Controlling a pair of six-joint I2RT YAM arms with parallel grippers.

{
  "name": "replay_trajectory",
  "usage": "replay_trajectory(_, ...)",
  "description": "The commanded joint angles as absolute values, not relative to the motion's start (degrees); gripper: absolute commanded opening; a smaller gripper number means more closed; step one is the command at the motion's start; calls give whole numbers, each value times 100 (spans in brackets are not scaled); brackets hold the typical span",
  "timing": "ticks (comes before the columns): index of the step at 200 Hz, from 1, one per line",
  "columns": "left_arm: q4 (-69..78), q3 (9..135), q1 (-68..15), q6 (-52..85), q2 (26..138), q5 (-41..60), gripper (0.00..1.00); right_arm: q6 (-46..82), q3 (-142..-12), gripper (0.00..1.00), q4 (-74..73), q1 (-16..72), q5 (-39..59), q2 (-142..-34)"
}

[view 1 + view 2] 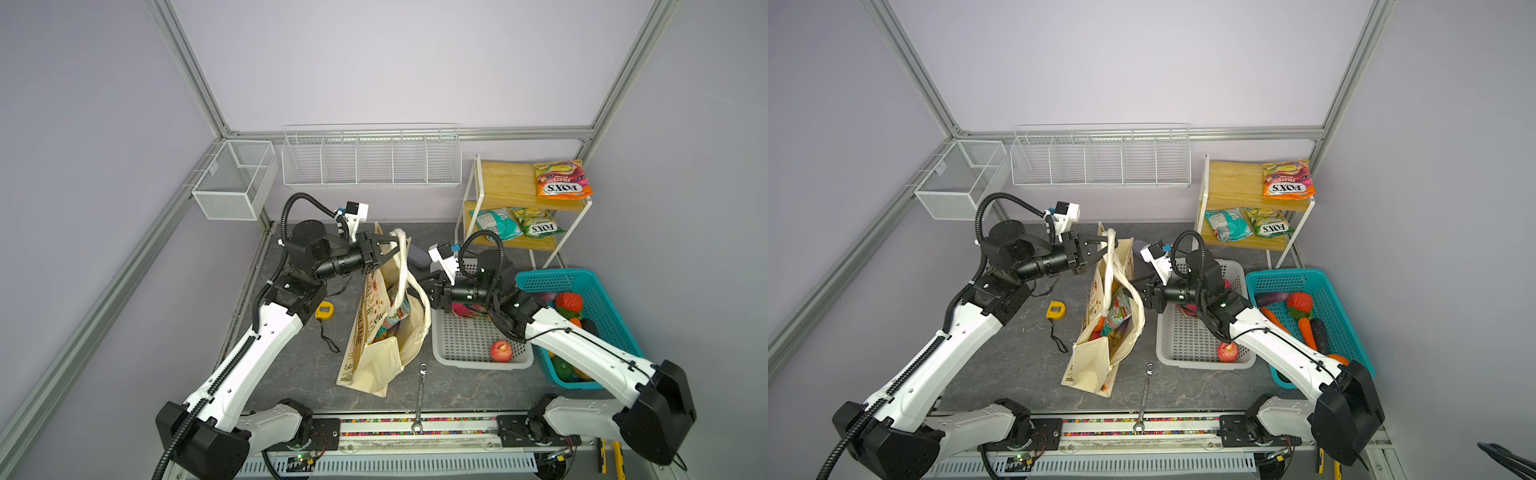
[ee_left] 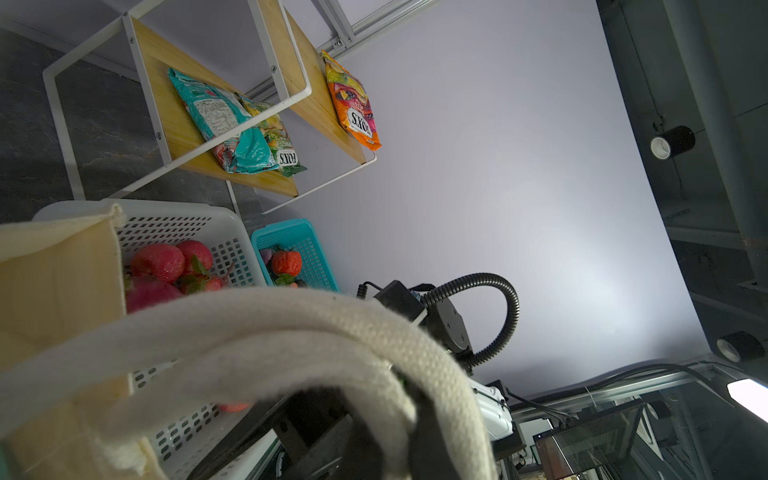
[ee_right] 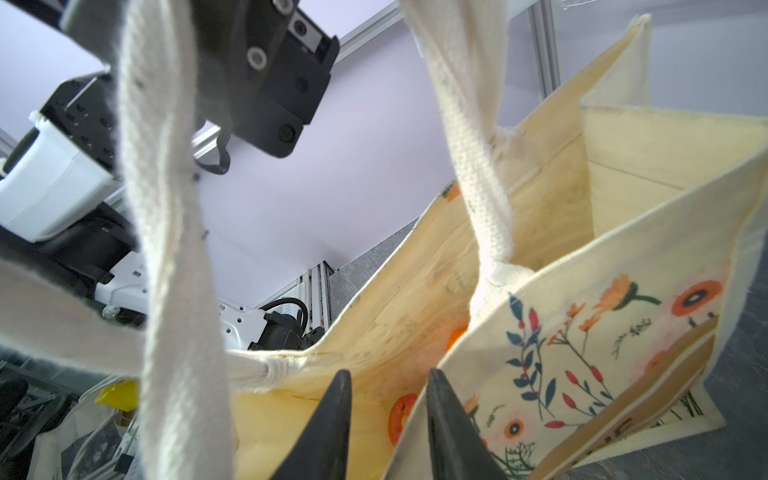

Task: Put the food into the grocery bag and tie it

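Gripping one white rope handle (image 1: pixel 400 243) of the grocery bag (image 1: pixel 374 357), my left gripper (image 1: pixel 390 250) is closed tight on the cord at the bag's far end and holds it up above the mouth. From my left wrist the rope fills the foreground and hides my own fingers. My right gripper (image 3: pixel 389 374) holds nothing: its two dark fingertips (image 3: pixel 332 415) stand a narrow gap apart, pointed at the bag's floral right wall, just beside the cloth. Whether a tip touches it I cannot tell. The bag stands open in the middle of the dark table (image 1: pixel 299 382), between my two arms, and a glossy packet (image 1: pixel 400 312) shows inside. The second handle (image 1: pixel 419 299) droops over the bag's right rim, near my right gripper. Just right of the bag sits the grey perforated basket (image 1: pixel 469 345), with a red apple (image 1: pixel 500 350) at its near edge and a pink dragon fruit (image 1: pixel 461 309) at its far end, partly under my right wrist. Right again, the teal basket (image 1: pixel 552 277) holds more vegetables. On the wooden shelf (image 1: pixel 503 178) at far right lie three more packets: an orange packet (image 1: pixel 563 179) on the top board, and a teal packet (image 1: pixel 496 223) and a green packet (image 1: pixel 536 222) on the lower one.
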State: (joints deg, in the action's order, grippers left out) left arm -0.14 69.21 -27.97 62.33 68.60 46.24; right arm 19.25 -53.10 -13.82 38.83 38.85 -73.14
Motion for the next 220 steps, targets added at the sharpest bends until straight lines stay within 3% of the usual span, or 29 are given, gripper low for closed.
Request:
replay_trajectory(1, 529, 6870, -2760, 6354, 6872, 4798, 0, 1720, -4843, 37, -2758, 3982, 4210, -7400)
replay_trajectory(50, 600, 6644, -2751, 6372, 6881, 4874, 0, 1548, -4929, 54, -3346, 4238, 4450, -7800)
replay_trajectory(131, 431, 6362, -2708, 6258, 6764, 4821, 0, 2080, -5254, 61, -3996, 4392, 4500, -7956)
replay_trajectory(220, 492, 6200, -2673, 6258, 6702, 4790, 0, 2329, -5204, 76, -4313, 4435, 4419, -7651)
